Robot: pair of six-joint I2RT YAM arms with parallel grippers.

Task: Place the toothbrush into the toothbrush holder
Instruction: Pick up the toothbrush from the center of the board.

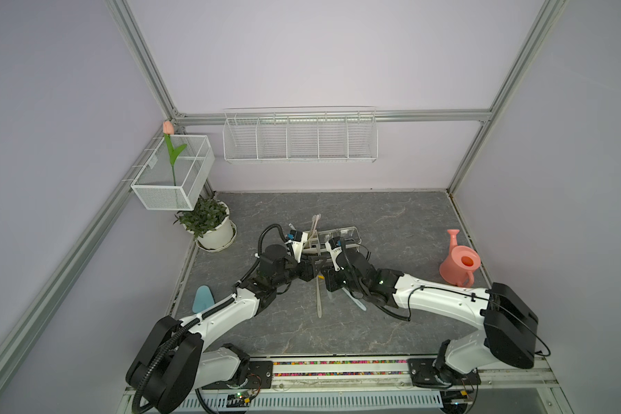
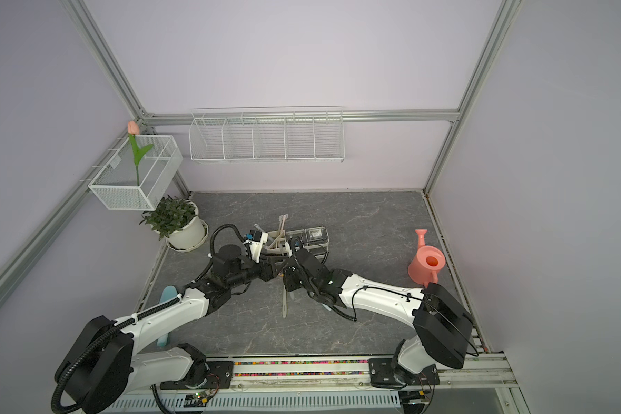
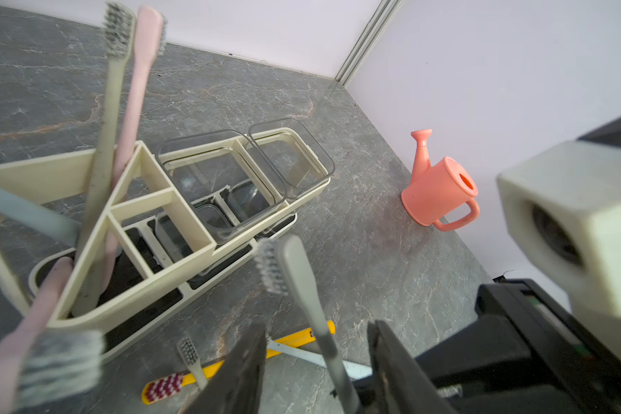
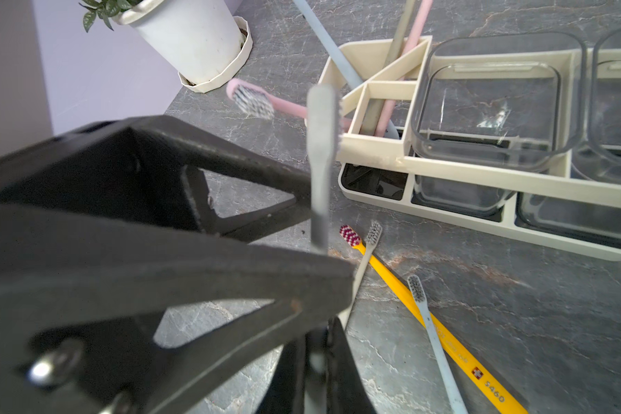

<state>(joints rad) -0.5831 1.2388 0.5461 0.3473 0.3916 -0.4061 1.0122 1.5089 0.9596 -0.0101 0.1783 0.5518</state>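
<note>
Right pincer (image 4: 316, 362) clamped on grey toothbrush (image 4: 319, 143); left pincer (image 3: 316, 326) jaws apart astride it, near toothbrush holder (image 3: 151, 301)

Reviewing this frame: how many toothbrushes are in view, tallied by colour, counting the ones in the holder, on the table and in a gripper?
Pink toothbrushes: 2
Yellow toothbrush: 1
Grey toothbrushes: 2
Blue-grey toothbrushes: 2
Cream toothbrush: 1
Total: 8
</note>
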